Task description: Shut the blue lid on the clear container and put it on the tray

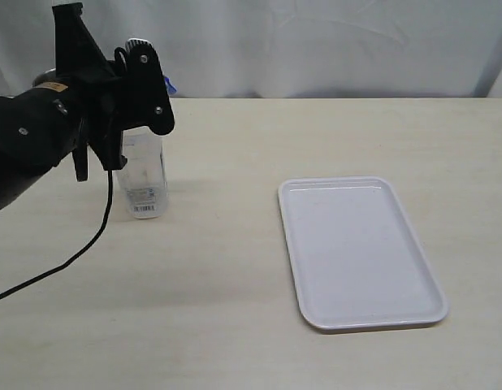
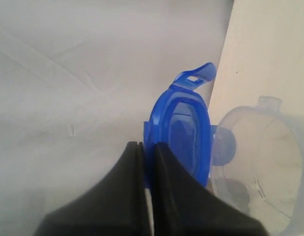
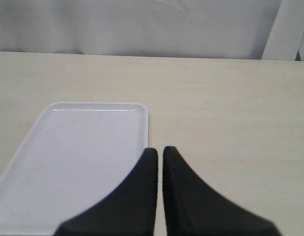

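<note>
Blue lid held in left gripper

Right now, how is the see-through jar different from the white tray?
The clear container stands tall, narrow and upright; the tray lies flat and wide. The container is translucent with a printed label; the tray is plain opaque white. In the exterior view the left claw covers the container's top; nothing covers the tray. Both rest on the table.
</note>
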Controlling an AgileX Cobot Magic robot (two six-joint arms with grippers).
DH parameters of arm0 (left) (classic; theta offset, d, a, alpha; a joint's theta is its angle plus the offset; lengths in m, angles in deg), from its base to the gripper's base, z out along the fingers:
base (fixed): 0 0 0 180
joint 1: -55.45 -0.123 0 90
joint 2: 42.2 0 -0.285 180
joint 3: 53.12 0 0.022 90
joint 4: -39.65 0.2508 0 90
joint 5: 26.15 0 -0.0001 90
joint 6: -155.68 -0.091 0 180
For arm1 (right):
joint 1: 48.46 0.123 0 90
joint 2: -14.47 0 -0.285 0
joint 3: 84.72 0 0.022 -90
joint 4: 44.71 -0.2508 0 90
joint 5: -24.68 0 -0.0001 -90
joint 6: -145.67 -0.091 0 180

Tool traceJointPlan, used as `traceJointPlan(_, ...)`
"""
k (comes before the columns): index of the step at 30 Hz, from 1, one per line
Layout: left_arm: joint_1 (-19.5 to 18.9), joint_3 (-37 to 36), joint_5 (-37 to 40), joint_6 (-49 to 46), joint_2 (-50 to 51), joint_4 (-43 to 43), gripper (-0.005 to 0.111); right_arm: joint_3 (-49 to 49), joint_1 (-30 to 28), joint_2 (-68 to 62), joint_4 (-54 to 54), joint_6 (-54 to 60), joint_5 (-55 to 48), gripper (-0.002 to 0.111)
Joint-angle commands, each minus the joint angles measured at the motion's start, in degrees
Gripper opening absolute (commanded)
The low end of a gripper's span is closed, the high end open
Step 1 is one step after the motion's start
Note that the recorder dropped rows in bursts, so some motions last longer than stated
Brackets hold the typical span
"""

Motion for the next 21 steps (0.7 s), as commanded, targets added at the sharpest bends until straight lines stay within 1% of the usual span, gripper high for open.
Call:
traceJointPlan(1,0.33,-1.21,0.18,-0.81,-0.47,-1.49,0.0,-0.15,-0.07,0.24,-0.23,0.04,0.03,0.004)
traceJointPlan(7,0.43,-2.78,0.22,-1.36,-0.47,-1.46,0.0,-0.15,-0.07,0.24,-0.23,0.04,0.03,0.004)
traceJointPlan(15,3.73,-2.78,-0.18,-1.84,-0.47,-2.93,0.0,-0.15,-0.07,0.24,-0.23,0.04,0.03,0.004)
traceJointPlan(21,3.98,-4.09,0.04,-1.84,-0.47,-4.49,0.0,-0.15,-0.07,0.24,-0.23,0.04,0.03,0.004)
